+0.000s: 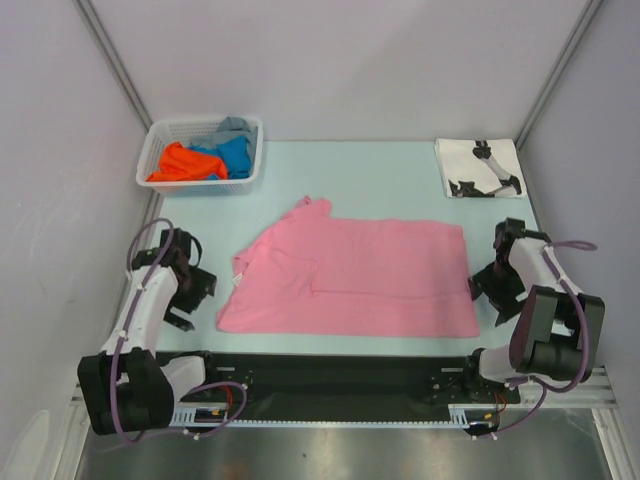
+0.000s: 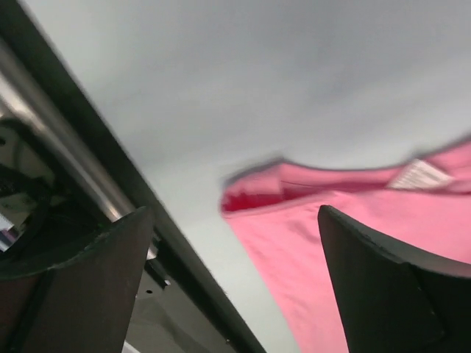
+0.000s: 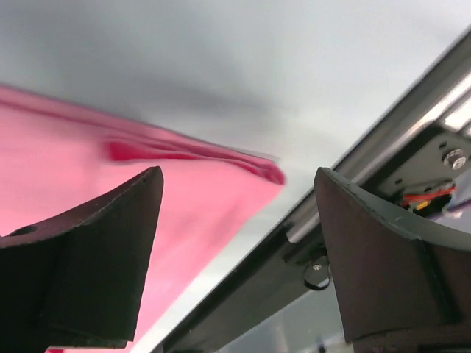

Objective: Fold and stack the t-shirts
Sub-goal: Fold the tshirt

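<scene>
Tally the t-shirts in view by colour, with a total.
Pink t-shirt: 1
Orange t-shirt: 1
Blue t-shirt: 1
Grey t-shirt: 1
White t-shirt with black print: 1
Total: 5

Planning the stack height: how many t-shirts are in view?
5: pink t-shirt spread mid-table; white printed t-shirt folded at far right; orange t-shirt, blue t-shirt and grey t-shirt in the basket, where more may be hidden.

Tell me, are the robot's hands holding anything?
No, nothing. The left hand and the right hand are both open, one at each side of the pink t-shirt.
</scene>
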`<state>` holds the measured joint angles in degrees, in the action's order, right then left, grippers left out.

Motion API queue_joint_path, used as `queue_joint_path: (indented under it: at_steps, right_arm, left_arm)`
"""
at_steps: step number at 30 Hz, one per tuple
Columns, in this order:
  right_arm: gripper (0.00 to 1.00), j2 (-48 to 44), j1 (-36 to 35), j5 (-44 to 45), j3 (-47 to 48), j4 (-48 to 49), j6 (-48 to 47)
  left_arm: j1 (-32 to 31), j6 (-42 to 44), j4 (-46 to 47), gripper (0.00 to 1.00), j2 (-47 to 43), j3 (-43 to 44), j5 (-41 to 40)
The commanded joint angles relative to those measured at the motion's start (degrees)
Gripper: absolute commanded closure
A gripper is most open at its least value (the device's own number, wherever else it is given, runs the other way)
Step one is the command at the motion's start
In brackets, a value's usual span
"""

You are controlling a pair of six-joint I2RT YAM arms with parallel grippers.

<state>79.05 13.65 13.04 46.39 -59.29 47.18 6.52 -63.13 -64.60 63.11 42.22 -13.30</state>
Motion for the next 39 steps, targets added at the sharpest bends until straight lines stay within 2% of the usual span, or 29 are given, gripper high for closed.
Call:
queue_joint_path:
  at_steps: [1,4,5,6,9,10,13,16,17,19,21,25,32,39]
  right_arm:
    - [0.12,2.68,-2.48,6.73,9.66,-0.04,-3.57]
    - [0.18,6.46,-4.59,6.04,16.35,4.43,-9.54]
    - [0.23,7.25,-4.86,2.73,17.58,6.79,-11.74]
    - [0.24,8.31,-5.73,1.22,19.07,10.12,-13.76]
    - [0.29,13.66,-7.84,-1.7,25.14,11.65,-20.27]
    - [0.29,15.85,-9.68,-1.0,27.67,11.3,-21.68]
    - [0.31,18.59,-11.88,-5.54,29.37,12.96,-22.75]
    - [0.39,19.56,-12.24,-10.56,29.46,16.39,-22.66]
    - [0.51,19.92,-12.33,-11.53,29.63,17.18,-22.57]
    - [0.6,20.44,-12.51,-12.51,30.16,18.94,-22.57]
    - [0.6,21.76,-12.59,-11.81,32.18,18.42,-21.69]
    - [0.52,25.01,-12.42,-10.24,37.36,16.93,-22.65]
    - [0.55,31.78,-9.09,-10.05,41.85,19.21,-21.69]
    - [0.43,35.82,-6.35,-17.6,41.32,24.05,-27.58]
  left_arm:
    - [0.07,10.02,6.82,0.04,2.61,8.39,0.63]
    - [-2.2,21.54,20.09,0.21,6.48,13.85,7.74]
    - [-3.09,23.74,23.52,0.21,7.37,15.16,9.94]
    - [-3.88,28.37,31.56,0.21,8.42,15.52,12.31]
    - [-6.08,36.73,43.28,0.2,14.57,18.42,21.72]
    - [-9.39,38.68,44.46,0.2,16.58,19.91,22.78]
    - [-12.22,45.37,45.7,0.21,24.93,26.67,24.63]
    - [-13.03,48.1,48.42,0.29,31.27,31.6,27.18]
    - [-13.03,48.37,49.3,0.29,32.67,34.13,28.06]
    - [-13.2,47.84,48.78,0.32,37.59,37.13,28.24]
    - [-13.38,46.18,47.2,0.35,42.5,41.09,29.29]
    - [-14.08,43.36,44.12,0.36,47.18,44.88,26.84]
    - [-14.87,41.86,43.86,0.37,49.56,46.46,27.45]
    - [-16.37,42.04,42.8,0.39,48.77,44.44,26.31]
